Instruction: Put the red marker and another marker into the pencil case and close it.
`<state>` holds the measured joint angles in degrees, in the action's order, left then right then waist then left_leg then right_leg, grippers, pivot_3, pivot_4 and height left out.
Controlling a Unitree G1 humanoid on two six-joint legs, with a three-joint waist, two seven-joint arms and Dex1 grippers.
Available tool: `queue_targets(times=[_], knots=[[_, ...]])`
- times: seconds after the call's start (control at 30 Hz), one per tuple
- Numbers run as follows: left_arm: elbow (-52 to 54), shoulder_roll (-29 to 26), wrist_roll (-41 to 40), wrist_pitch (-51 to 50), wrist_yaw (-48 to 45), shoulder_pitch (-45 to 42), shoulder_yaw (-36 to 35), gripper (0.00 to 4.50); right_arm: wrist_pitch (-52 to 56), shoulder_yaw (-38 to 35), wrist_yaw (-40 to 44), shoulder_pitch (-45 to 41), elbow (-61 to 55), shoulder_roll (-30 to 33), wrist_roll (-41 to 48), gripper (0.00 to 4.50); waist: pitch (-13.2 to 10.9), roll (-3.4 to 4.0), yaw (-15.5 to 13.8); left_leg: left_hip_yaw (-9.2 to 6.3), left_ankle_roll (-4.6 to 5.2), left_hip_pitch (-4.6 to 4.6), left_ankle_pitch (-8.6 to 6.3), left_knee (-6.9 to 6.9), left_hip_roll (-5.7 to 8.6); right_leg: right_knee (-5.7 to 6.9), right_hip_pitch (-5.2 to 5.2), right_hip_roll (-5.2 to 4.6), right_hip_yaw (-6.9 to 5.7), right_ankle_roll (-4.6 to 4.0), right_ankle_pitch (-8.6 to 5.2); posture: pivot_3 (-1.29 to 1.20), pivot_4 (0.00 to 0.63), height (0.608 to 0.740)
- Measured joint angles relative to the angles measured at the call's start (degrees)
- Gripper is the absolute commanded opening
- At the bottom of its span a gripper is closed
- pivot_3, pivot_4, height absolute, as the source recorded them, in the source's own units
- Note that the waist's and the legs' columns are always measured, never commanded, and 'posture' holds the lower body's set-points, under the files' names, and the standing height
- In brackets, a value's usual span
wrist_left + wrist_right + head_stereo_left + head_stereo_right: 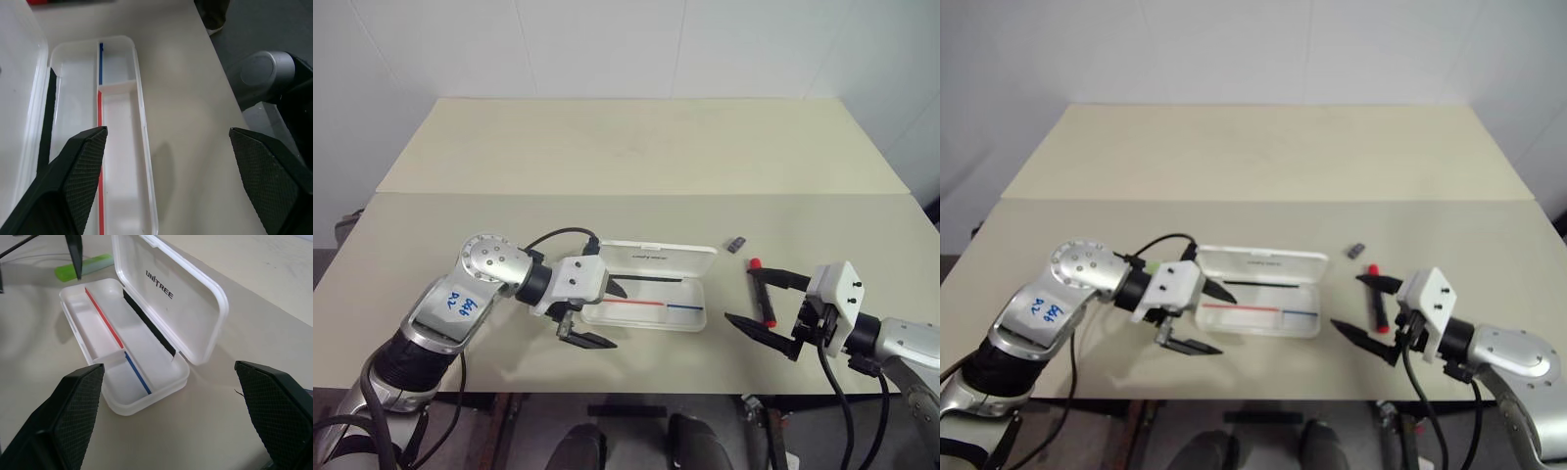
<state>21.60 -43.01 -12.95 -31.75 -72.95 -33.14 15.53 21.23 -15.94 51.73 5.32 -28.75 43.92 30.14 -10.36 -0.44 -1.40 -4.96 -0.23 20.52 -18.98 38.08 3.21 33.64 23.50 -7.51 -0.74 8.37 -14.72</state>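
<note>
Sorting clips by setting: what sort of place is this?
Probably a lab or test room: a bare table against a plain white wall, with things like a pencil case and red marker laid out.

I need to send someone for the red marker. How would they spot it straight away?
On the beige table, find the open white pencil case near the front edge. The red marker lies on the tabletop beside it, between the right gripper's open fingers. It is short and thick; the red line inside the case is thin, and the small grey piece nearby is dark.
</note>
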Motion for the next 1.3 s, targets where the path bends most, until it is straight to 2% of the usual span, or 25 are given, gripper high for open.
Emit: queue_targets(times=[0.57,0.83,1.0,1.13,1.3], knots=[[13.4,-0.9,-9.2,-11.3,7.9,-1.3,-4.2,4.21,-1.7,2.3,3.2,-5.2,6.1,1.4,-2.7,4.5,0.0,-0.01,0.0,0.01,-0.06,-0.01,0.03,0.0,0.0,-0.01,0.0,0.01,0.01,0.0,0.0,0.0,0.15,0.74],[13.2,0.3,-11.9,-11.6,13.4,-1.9,-9.3,4.21,-2.3,2.3,3.1,-7.6,8.9,2.5,-4.5,4.5,0.0,-0.02,0.0,0.01,-0.19,-0.01,0.1,0.0,0.0,-0.01,0.0,0.01,0.01,-0.01,0.0,0.0,0.15,0.74],[9.4,-0.4,-11.8,-8.4,14.6,-1.8,-11.6,4.21,-2.0,2.0,1.3,-9.9,11.0,2.6,-5.6,4.5,0.0,-0.01,0.0,0.02,-0.21,-0.01,0.11,-0.01,0.0,-0.01,0.01,0.01,0.01,-0.01,0.0,0.0,0.15,0.74],[5.8,-0.2,-12.3,-2.8,14.5,0.0,-16.0,4.21,0.2,1.8,-1.5,-12.0,11.5,3.3,-6.7,4.5,0.0,-0.01,0.1,0.07,-0.24,-0.01,0.11,-0.05,-0.01,-0.02,0.07,0.01,0.04,-0.02,0.0,0.0,0.15,0.74],[0.7,2.6,-15.2,5.8,11.5,4.2,-20.1,4.21,6.2,1.8,-5.4,-13.7,11.6,4.3,-7.5,4.5,0.0,-0.01,0.0,0.08,-0.25,0.02,0.1,-0.05,-0.02,-0.09,0.07,0.0,0.03,-0.02,-0.01,0.0,0.15,0.74]])
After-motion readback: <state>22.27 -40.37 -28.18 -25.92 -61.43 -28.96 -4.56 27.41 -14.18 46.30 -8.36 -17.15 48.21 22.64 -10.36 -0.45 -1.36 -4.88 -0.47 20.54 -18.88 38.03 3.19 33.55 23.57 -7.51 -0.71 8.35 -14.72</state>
